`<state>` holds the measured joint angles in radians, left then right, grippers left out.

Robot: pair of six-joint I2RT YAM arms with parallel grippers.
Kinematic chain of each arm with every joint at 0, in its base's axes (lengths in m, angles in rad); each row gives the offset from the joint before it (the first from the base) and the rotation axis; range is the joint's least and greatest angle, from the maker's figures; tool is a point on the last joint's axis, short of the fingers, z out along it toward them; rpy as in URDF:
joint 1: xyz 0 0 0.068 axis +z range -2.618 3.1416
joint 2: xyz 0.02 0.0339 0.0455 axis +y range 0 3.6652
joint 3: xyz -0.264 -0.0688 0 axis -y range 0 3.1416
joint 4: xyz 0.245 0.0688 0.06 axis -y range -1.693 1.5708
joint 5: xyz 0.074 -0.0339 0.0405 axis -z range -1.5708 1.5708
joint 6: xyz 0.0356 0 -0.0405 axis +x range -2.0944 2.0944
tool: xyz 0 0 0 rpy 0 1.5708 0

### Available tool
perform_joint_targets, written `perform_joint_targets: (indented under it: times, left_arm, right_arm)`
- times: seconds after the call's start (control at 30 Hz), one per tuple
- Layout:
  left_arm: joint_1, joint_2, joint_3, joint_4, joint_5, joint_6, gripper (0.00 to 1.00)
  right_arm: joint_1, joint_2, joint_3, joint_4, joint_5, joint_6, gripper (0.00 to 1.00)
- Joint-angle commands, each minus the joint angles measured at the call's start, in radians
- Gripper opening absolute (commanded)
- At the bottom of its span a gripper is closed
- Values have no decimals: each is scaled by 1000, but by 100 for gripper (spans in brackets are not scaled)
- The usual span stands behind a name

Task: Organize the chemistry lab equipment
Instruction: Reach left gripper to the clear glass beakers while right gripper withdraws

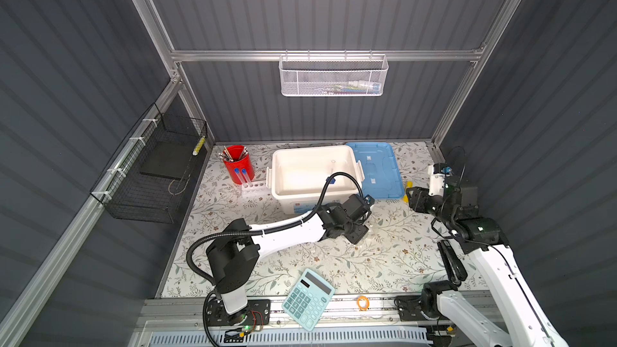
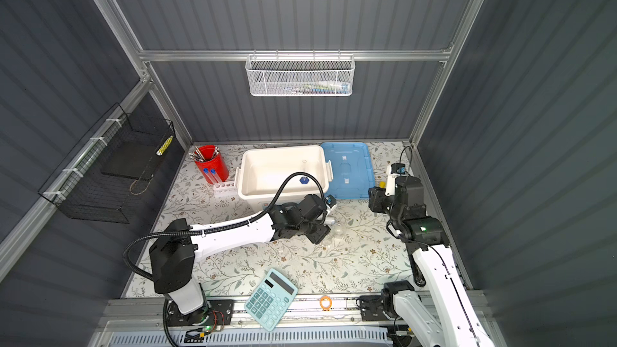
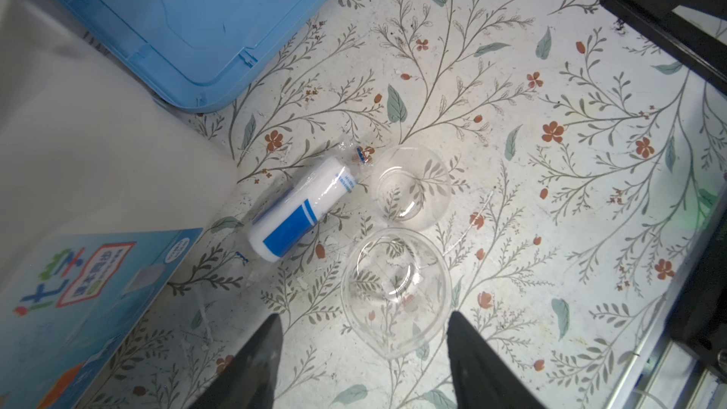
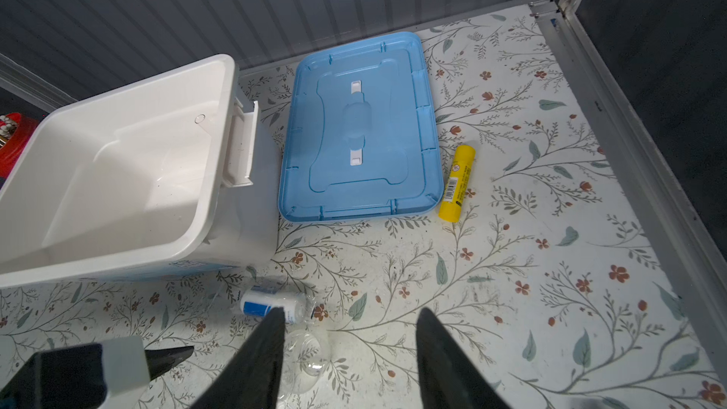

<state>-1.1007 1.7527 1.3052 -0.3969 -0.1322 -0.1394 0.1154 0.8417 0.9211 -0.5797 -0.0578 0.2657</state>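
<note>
Left wrist view shows your left gripper [image 3: 366,363] with its jaws spread, one finger on either side of the spouted beaker [image 3: 395,293], which stands upright on the floral mat [image 3: 570,198]. No contact shows, so nothing is pinched yet. In a top view this glassware sits at about 3 o'clock from the mat's middle, with the white bin [image 1: 312,152] at its 10 o'clock and the blue lid [image 1: 374,168] at its 12. The round flask [image 3: 411,186] stands just beside the beaker, and the blue-and-white labelled piece [image 3: 299,208] lies on its side just beside that flask. As I judge it, your fingers flank the spout end, not the beaker's full belly. A squeeze there could squirt the slick glass into the flask, toppling both and rolling the labelled piece. Squeeze hard and the thin wall may crack. Your right gripper [image 4: 350,363] hangs spread and empty at the glassware's 2 o'clock; bring it lower and the two wrists could collide.
</note>
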Motion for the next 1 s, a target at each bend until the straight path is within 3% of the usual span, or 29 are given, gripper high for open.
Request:
perform_joint_targets:
  times: [0.0,0.97]
  left_arm:
    - [2,27,-31,14,0,-5,62]
    - [4,130,19,28,32,-23,31]
  right_arm:
    - [-5,0,-9,21,-16,3,55]
    - [-13,31,-33,37,-25,-11,55]
